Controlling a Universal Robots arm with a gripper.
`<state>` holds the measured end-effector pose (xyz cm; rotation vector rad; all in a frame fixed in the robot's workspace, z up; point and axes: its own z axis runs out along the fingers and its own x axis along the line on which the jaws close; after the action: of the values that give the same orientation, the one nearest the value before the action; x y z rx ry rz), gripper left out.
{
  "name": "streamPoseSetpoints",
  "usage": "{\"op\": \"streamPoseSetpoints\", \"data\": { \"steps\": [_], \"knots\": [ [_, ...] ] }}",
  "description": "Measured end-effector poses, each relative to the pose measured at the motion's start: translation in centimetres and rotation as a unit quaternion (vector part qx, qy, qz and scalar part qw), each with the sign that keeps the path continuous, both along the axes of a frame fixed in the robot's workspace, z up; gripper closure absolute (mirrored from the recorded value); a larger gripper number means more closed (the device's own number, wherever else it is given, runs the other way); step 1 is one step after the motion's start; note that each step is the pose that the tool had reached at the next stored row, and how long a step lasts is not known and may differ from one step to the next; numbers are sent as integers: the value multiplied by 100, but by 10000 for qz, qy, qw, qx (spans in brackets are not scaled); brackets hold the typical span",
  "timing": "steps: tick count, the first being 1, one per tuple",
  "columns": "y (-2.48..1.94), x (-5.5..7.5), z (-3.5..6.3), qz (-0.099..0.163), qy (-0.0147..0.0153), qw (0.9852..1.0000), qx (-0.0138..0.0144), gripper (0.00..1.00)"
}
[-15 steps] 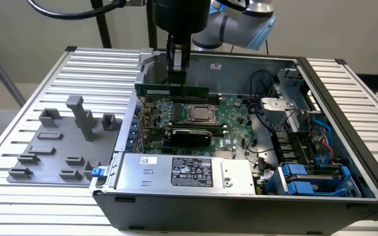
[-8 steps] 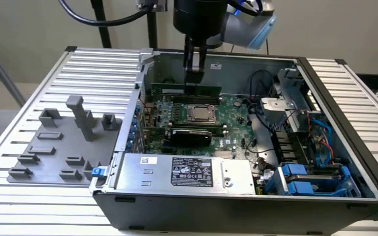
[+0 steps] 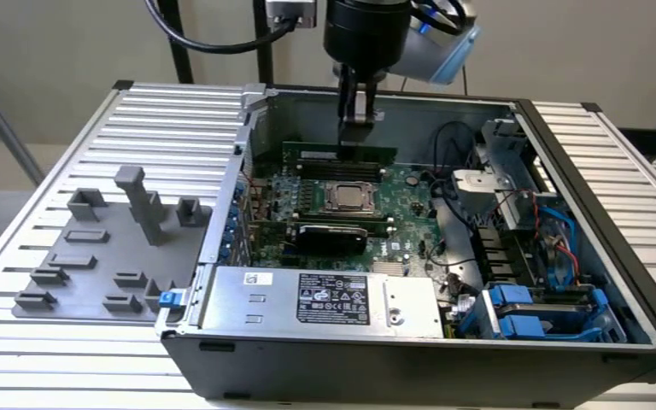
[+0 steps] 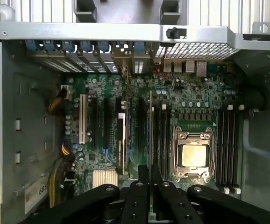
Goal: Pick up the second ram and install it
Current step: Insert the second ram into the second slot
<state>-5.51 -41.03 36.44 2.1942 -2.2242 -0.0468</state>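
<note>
Hanging edge-down under the black two-fingered claw (image 3: 357, 120), the second ram (image 3: 340, 152), a long, narrow green circuit-board stick, is held inside the open dark grey metal computer case (image 3: 305, 367). The claw is clenched on the stick's upper edge, with one finger on either face. In the wrist view the stick (image 4: 150, 140) is seen edge-on between the fingers (image 4: 138, 196).

It is poised above the large green motherboard (image 3: 413, 192), on the side of the square silver processor socket (image 4: 193, 155) where a bank of black memory slots (image 4: 163, 135) lies. The stick's long axis is set parallel to those slots, running from the exterior view's left to its right. The seat is judged to lie off to one side of the claw, so the move turns on a sideways shift before the vertical descent.

A black-and-white label (image 3: 334, 299) is carried on the silver power supply box (image 3: 237, 295), but no wording can be read. The case is borne on the ribbed aluminium desk (image 3: 635, 171).
</note>
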Motion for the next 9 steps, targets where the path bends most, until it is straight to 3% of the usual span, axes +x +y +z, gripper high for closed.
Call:
{"op": "streamPoseSetpoints", "data": {
  "steps": [9],
  "knots": [
    [322, 107, -164, 0, 0, 10000, 0, 100]
  ]
}}
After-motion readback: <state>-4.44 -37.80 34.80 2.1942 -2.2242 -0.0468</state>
